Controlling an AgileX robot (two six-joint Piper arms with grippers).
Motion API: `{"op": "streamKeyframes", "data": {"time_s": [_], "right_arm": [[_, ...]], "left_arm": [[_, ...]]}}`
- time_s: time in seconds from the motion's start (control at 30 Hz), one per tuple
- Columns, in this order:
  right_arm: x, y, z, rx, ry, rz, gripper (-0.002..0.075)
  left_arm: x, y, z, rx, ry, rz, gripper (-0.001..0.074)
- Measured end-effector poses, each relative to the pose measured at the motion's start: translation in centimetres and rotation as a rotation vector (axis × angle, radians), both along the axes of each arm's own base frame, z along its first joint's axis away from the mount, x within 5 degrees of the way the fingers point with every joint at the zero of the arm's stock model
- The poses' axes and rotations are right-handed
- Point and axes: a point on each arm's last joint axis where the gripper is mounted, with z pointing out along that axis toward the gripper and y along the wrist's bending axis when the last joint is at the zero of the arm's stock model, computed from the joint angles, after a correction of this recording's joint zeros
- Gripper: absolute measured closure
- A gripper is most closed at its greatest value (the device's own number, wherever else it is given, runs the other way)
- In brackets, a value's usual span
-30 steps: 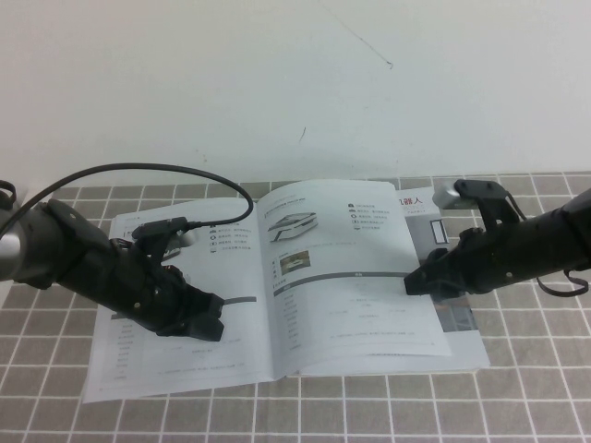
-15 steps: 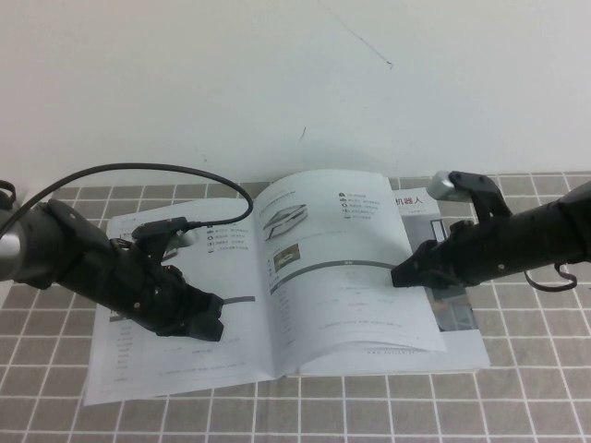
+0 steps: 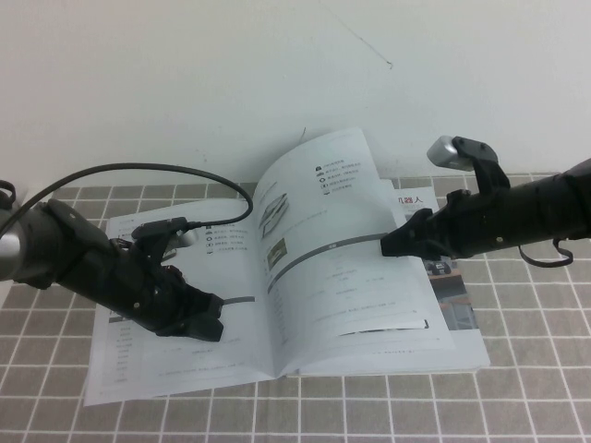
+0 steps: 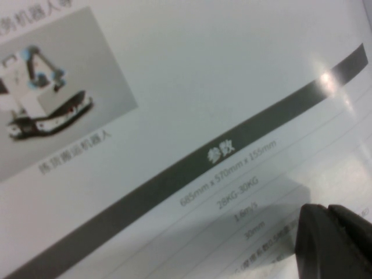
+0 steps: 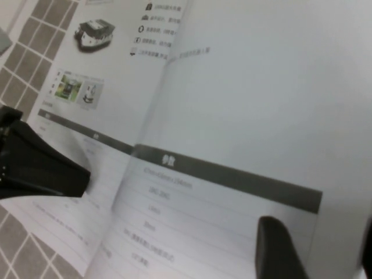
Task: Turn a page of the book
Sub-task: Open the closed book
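Note:
The book (image 3: 166, 369) lies open on the tiled table. Its right-hand page (image 3: 342, 249), white with a boat-like vehicle photo and a dark grey bar, is bowed up off the stack, its far corner high. My right gripper (image 3: 388, 245) is at this page's outer edge. In the right wrist view (image 5: 322, 256) one finger (image 5: 279, 250) lies on the printed side of the page (image 5: 232, 145), the other is beyond the edge, with a gap between them. My left gripper (image 3: 211, 323) is shut and presses on the left page; it also shows in the left wrist view (image 4: 331, 244).
The sheet beneath (image 3: 448, 277) is uncovered at the right. A black cable (image 3: 138, 171) arcs from my left arm over the book's far left. Grey tiled table (image 3: 536, 388) surrounds the book; a white wall (image 3: 185, 83) stands behind it.
My right gripper has moved left and up, and the page has risen from nearly flat to a high bow. My left arm has not moved.

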Motion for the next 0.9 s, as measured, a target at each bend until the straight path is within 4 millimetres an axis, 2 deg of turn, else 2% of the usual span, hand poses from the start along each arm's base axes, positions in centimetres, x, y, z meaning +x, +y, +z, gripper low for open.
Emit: {"op": "streamKeyframes", "data": {"time_s": [0.17, 0.6, 0.9], "right_arm": [[-0.2, 0.6, 0.4, 0.060, -0.013, 0.031, 0.0411], [-0.9, 3.9, 2.7, 0.305, -0.146, 0.135, 0.0411], [-1.5, 5.5, 3.0, 0.331, -0.194, 0.174, 0.0411]], "left_arm": [[0.0, 0.0, 0.0, 0.000, 0.000, 0.000, 0.0738], [0.0, 0.0, 0.0, -0.001, 0.001, -0.001, 0.0738], [0.0, 0.0, 0.0, 0.001, 0.001, -0.003, 0.0738]]}}
